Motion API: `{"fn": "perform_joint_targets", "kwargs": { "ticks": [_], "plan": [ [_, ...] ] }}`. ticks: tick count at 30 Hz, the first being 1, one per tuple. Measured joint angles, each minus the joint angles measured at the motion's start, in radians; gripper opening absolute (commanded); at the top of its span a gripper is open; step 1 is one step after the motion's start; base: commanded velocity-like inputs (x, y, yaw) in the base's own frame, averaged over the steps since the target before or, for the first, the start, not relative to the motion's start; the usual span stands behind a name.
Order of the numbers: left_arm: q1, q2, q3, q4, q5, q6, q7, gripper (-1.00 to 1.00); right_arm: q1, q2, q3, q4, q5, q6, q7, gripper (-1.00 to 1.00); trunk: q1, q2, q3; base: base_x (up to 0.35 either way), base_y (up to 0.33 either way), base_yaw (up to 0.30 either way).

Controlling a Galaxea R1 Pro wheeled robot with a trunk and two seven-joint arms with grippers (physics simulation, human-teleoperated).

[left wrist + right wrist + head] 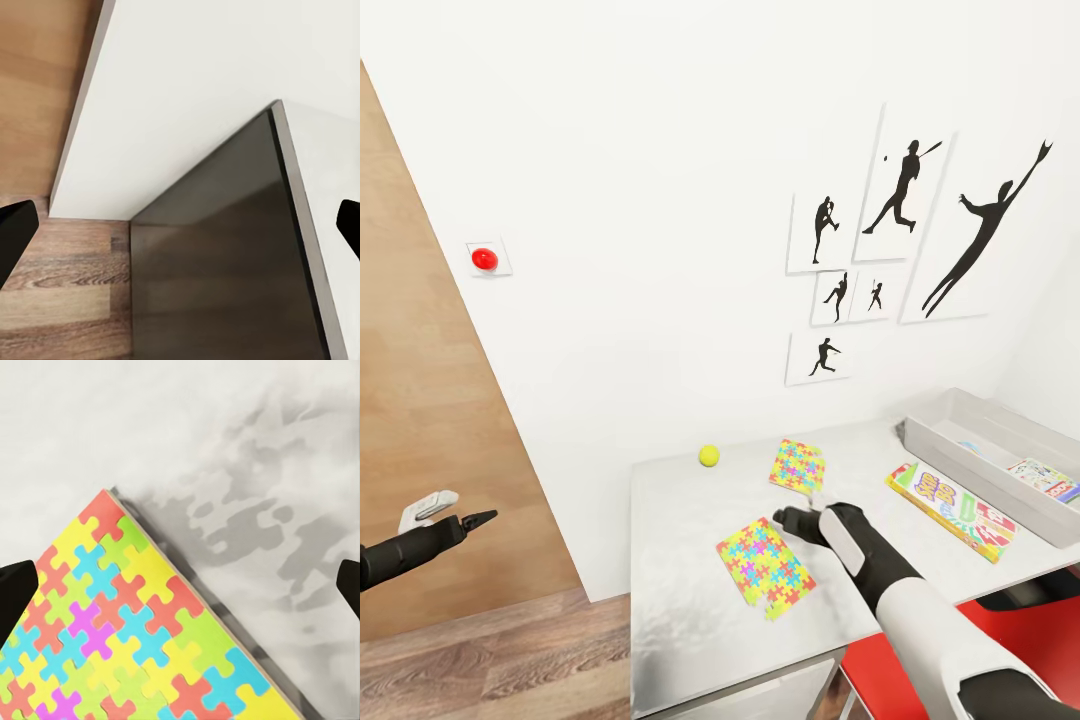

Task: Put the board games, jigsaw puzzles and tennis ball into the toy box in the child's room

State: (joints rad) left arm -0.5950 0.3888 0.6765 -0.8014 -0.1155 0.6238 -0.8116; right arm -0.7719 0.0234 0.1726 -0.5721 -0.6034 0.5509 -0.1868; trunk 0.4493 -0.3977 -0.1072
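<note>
On the white table (680,600) lie two jigsaw puzzles, one farther back (797,465) and one nearer (765,567). A small yellow-green tennis ball (708,455) rests near the wall. The Skip-Bo board game (950,510) lies beside the grey toy box (960,455), which holds a flat many-coloured game box (1043,477). My right gripper (790,520) hovers open between the two puzzles. In its wrist view the open right gripper (180,589) is over a corner of a puzzle (135,645). My left gripper (472,520) hangs open off the table's left side, over the floor.
A red chair (920,660) stands at the table's near right. Black silhouette pictures (905,230) hang above the table, and a red button (484,259) sits on the wall. In the left wrist view the table's dark side panel (225,262) meets the plank floor (67,300).
</note>
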Motion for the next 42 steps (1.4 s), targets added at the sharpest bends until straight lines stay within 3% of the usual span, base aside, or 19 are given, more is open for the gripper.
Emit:
{"fn": "perform_joint_targets", "kwargs": {
  "ticks": [9, 13, 19, 42],
  "plan": [
    [0.000, 0.000, -0.004, 0.001, 0.000, 0.000, 0.000, 1.00, 0.005, 0.000, 0.004, 0.000, 0.002, -0.005, 0.001, 1.00, 0.000, 0.000, 0.000, 0.000, 0.000, 0.000],
    [0.000, 0.000, -0.033, 0.001, 0.000, -0.001, -0.002, 1.00, 0.006, 0.000, 0.003, 0.000, 0.002, -0.004, 0.000, 1.00, 0.000, 0.000, 0.000, 0.000, 0.000, 0.000],
    [0.000, 0.000, -0.048, 0.002, 0.001, -0.002, -0.013, 1.00, 0.007, 0.000, 0.002, 0.000, 0.002, -0.003, -0.002, 1.00, 0.000, 0.000, 0.000, 0.000, 0.000, 0.000],
    [0.000, -0.004, -0.050, 0.002, 0.001, -0.002, -0.015, 1.00, 0.010, 0.000, 0.004, 0.001, 0.002, 0.004, -0.002, 1.00, 0.000, 0.000, -0.024, 0.000, 0.000, 0.000]
  ]
}}
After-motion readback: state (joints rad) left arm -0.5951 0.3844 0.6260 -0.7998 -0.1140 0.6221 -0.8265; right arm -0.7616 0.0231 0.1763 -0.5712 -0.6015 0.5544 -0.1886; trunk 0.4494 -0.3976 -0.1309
